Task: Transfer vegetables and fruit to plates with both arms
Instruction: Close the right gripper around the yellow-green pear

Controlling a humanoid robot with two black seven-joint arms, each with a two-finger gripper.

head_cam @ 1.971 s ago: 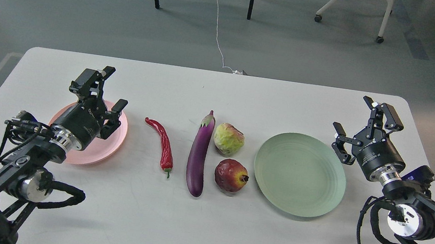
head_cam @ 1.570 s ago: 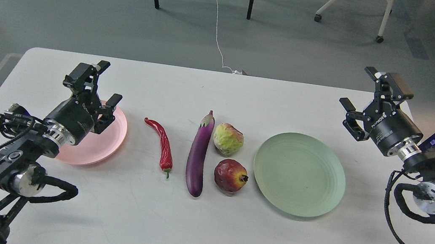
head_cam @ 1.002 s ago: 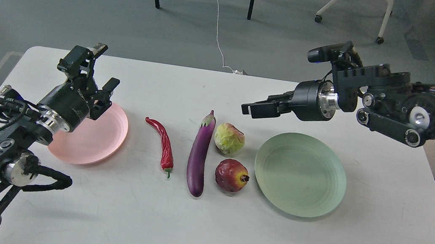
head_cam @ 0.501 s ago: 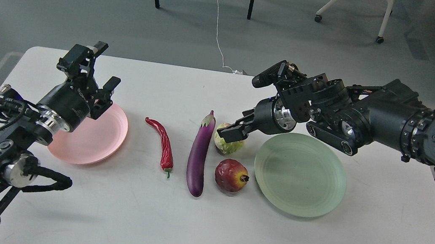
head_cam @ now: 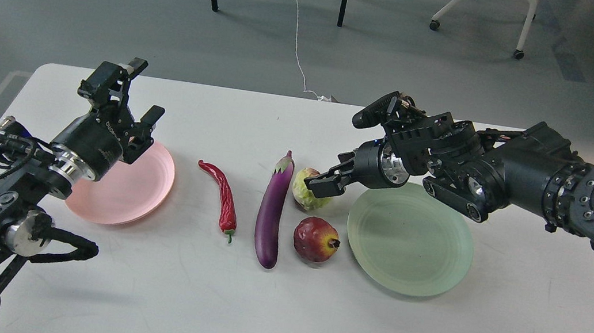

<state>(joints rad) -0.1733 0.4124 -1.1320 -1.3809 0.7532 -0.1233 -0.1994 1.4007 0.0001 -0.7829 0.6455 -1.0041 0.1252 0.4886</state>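
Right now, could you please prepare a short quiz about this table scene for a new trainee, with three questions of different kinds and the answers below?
1. True or false: the pink plate already holds a vegetable.
2. Which item is the right gripper at? A) the red chili pepper B) the bumpy yellow-green fruit C) the pomegranate
3. Fill in: the eggplant lies between the chili pepper and the two ____.

Key: 1 false. 2 B. 3 fruits.
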